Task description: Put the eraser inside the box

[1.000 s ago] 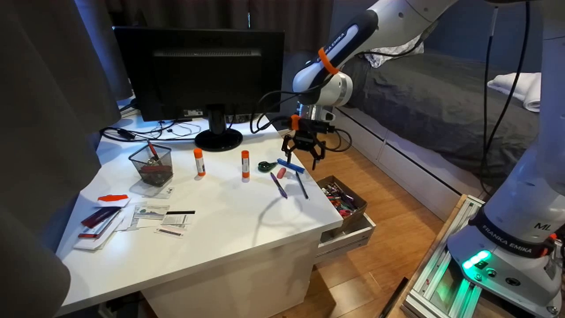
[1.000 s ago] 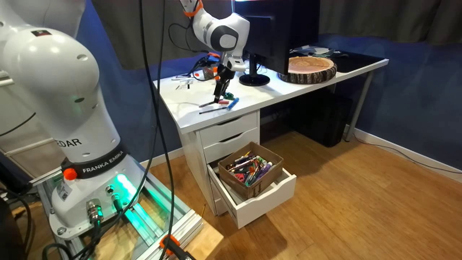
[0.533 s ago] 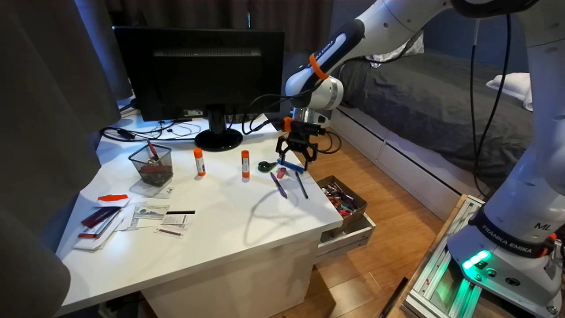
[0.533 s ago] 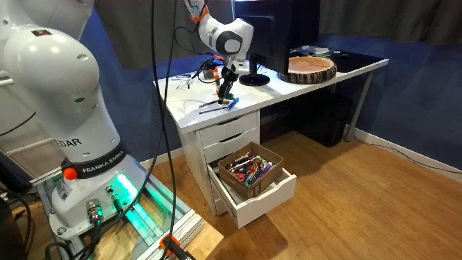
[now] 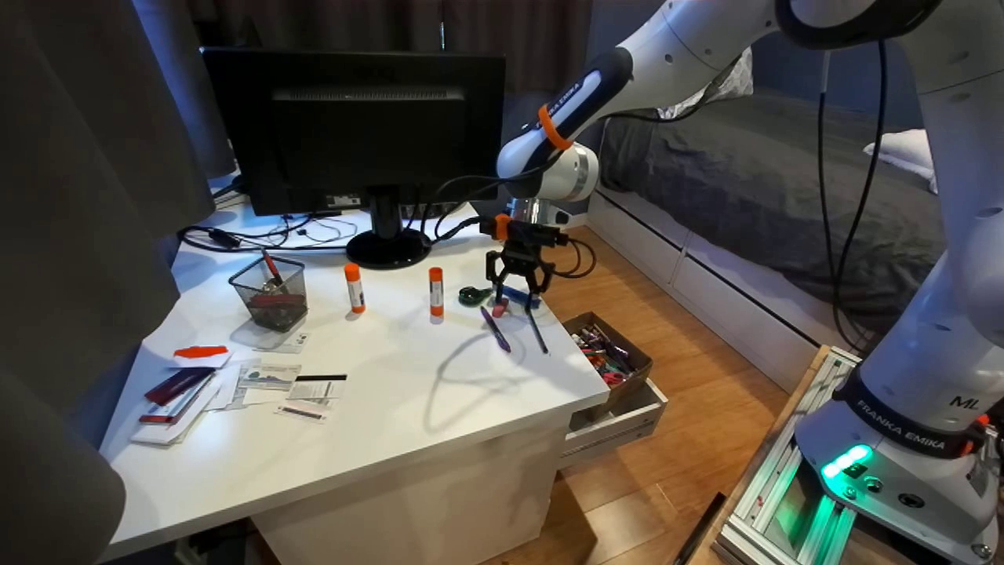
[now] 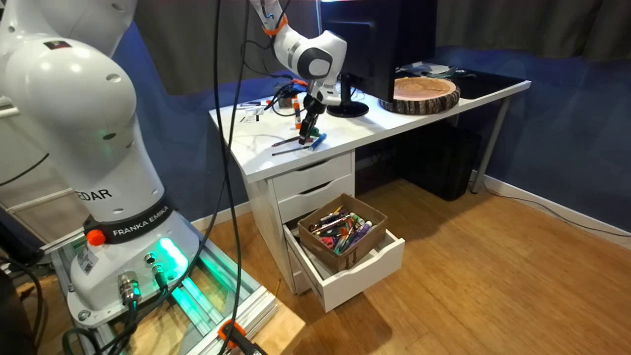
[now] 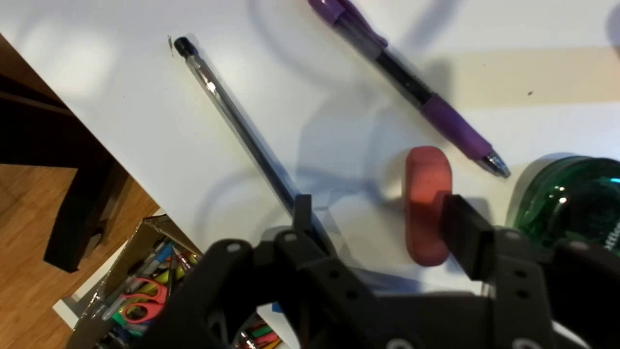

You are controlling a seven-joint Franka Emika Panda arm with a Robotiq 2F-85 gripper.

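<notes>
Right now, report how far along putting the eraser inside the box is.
Looks done: the drawer is open, exposing the box. In hand: the approach, it seems; the gripper sits low by the eraser, open and holding nothing. Left: grasping, lifting, carrying and releasing it inside, since the eraser lies on the desk.

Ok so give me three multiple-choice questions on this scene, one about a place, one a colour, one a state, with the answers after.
1. Where does the cardboard box sit?
A on the desk
B in the pulled-out drawer
C on the bed

2. What colour is the eraser?
A pinkish red
B green
C white

3. How does the gripper stand?
A shut on the eraser
B shut on nothing
C open

Answers:
1 B: in an exterior view the drawer's sides surround the box.
2 A: its reddish face shows in the wrist view.
3 C: its fingers stand well apart there.
</notes>
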